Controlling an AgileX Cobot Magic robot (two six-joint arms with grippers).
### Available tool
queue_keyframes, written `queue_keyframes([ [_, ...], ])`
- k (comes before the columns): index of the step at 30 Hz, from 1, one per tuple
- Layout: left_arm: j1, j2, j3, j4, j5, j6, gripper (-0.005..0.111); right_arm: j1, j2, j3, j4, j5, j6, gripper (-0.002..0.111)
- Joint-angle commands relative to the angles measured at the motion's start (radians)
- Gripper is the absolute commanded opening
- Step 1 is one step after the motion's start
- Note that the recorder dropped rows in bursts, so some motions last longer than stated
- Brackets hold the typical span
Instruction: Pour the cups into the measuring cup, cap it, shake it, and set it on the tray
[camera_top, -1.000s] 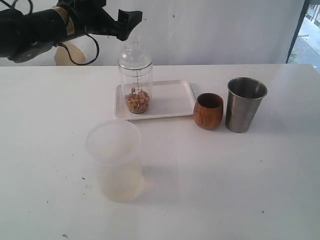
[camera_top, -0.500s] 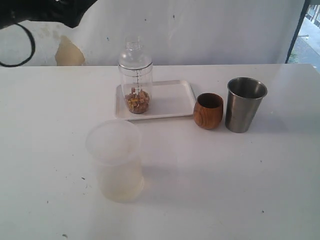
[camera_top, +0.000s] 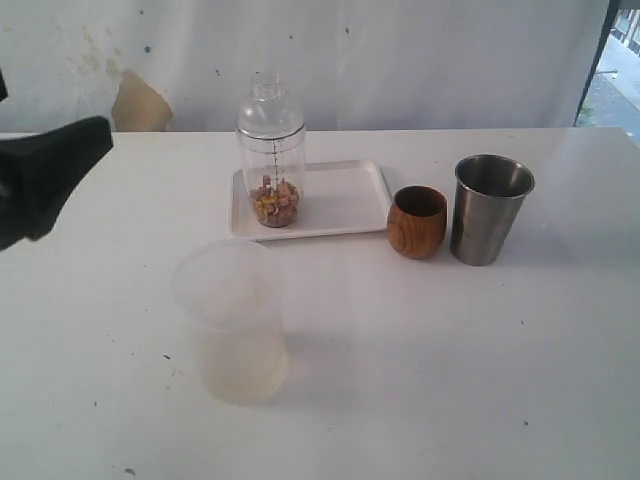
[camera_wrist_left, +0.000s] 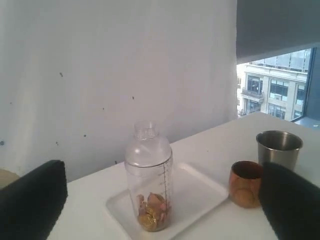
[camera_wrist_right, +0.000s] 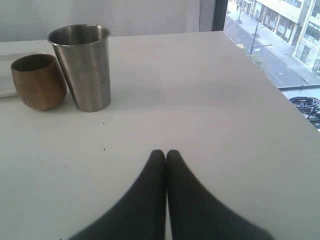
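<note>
The capped clear measuring cup (camera_top: 271, 160) stands upright on the left part of the white tray (camera_top: 345, 195), with brown and yellow pieces at its bottom. The brown wooden cup (camera_top: 417, 221) and the steel tumbler (camera_top: 490, 208) stand side by side on the table just right of the tray. My left gripper (camera_wrist_left: 161, 170) is open and empty, well back from the measuring cup (camera_wrist_left: 149, 180). One dark finger (camera_top: 60, 165) shows at the left edge of the exterior view. My right gripper (camera_wrist_right: 166, 152) is shut and empty, low over bare table, apart from the tumbler (camera_wrist_right: 82, 67) and wooden cup (camera_wrist_right: 38, 80).
A big frosted plastic tub (camera_top: 230, 320) stands in front of the tray, nearer the table's front edge. A white wall backs the table. The table's right edge (camera_wrist_right: 265, 70) drops off beside a window.
My left arm has left its place high above the measuring cup, swung out of the upper left, and now moves, still high, at the left edge of the exterior view. Cups and tray are unmoved.
</note>
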Motion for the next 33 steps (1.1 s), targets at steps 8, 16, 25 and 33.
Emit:
queue_keyframes([
  [8, -0.001, -0.365, 0.273, 0.001, 0.003, -0.082, 0.105, 0.005, -0.003, 0.001, -0.004, -0.006, -0.004, 0.000],
  [16, -0.001, -0.387, 0.325, 0.001, -0.007, -0.082, 0.105, 0.005, -0.003, 0.001, -0.004, -0.006, -0.004, 0.000],
  [25, -0.001, -0.387, 0.327, 0.001, -0.007, -0.080, 0.105, 0.005, -0.003, 0.001, -0.004, -0.006, -0.004, 0.000],
  [33, -0.001, -0.387, 0.327, -0.788, -0.007, -0.080, 0.105, 0.005, -0.003, 0.001, -0.004, -0.006, -0.004, 0.000],
])
